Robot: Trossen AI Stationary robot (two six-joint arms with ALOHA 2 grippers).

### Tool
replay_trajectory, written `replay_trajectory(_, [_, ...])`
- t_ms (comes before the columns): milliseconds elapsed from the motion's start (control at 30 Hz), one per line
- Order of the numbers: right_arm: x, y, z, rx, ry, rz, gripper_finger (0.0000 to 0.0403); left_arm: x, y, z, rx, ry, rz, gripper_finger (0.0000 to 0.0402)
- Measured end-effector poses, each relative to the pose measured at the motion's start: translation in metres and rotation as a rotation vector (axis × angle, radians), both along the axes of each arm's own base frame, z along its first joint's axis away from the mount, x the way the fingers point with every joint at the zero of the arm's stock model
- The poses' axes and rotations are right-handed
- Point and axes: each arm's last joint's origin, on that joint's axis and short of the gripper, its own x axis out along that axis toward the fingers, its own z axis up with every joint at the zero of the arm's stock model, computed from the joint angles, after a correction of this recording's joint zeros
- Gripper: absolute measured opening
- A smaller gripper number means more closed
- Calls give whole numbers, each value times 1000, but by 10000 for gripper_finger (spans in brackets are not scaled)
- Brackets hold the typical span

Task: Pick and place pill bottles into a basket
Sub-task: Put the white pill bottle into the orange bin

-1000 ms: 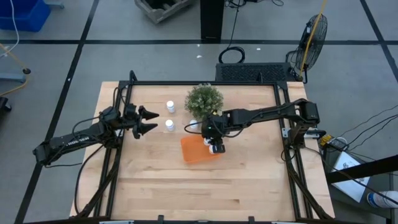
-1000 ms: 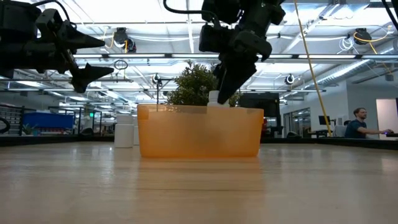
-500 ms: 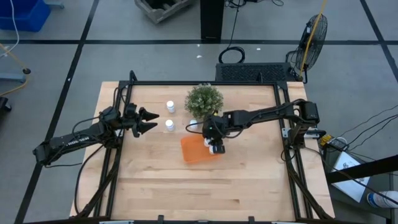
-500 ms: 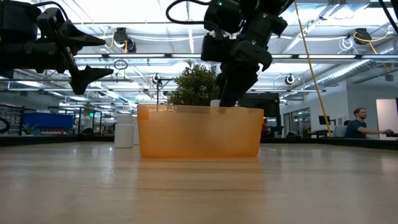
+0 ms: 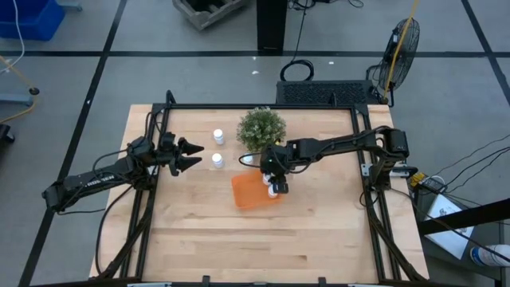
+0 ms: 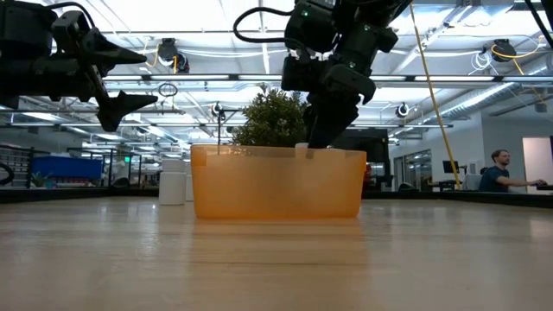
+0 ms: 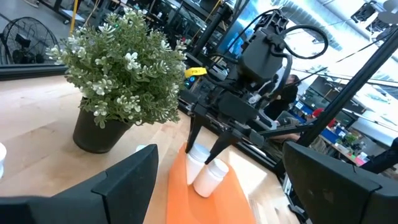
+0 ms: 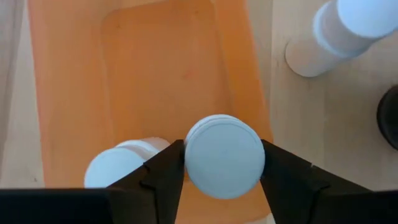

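My right gripper (image 5: 275, 186) is opening around a white pill bottle (image 8: 224, 155) over the right part of the orange basket (image 5: 251, 191). The bottle's lower part is down behind the basket wall (image 6: 276, 183). Another bottle (image 8: 121, 169) is in the basket beside it. Two bottles (image 5: 218, 136) (image 5: 217, 161) stand on the table left of the plant, and a third (image 5: 249, 159) stands at the plant's pot. My left gripper (image 5: 189, 154) is open and empty, in the air left of those two bottles. My right gripper has the bottle's cap end (image 8: 186, 158) between its two fingers (image 8: 163, 171), one on either side. The fingers come from above, pointing down. The bottle is upright below them inside the basket; whether its base touches the basket floor is hidden by the wall.
A round bushy green plant (image 5: 261, 127) in a dark pot stands just beyond the basket, close to my right arm. Bare wooden table (image 5: 255, 239) lies on the near side of the basket.
My right gripper has gone down with the bottle, whose cap has sunk from above the basket's rim to about level with it. The gripper has begun to open around it.
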Motion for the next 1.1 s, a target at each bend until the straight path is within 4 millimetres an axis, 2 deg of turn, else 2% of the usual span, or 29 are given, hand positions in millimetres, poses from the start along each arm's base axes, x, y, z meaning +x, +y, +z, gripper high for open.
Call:
replay_trajectory(333, [-1,0,0,36,4,46,169,0,0,0,-9,0,-1,349])
replay_trajectory(667, [-2,0,-1,27,10,65,185,0,0,0,-31,-2,-3,349])
replay_trajectory(900, [-5,0,-12,27,13,69,179,0,0,0,-31,-2,-3,349])
replay_trajectory(1100, [-5,2,-11,18,6,91,181,0,0,0,-30,-2,-4,349])
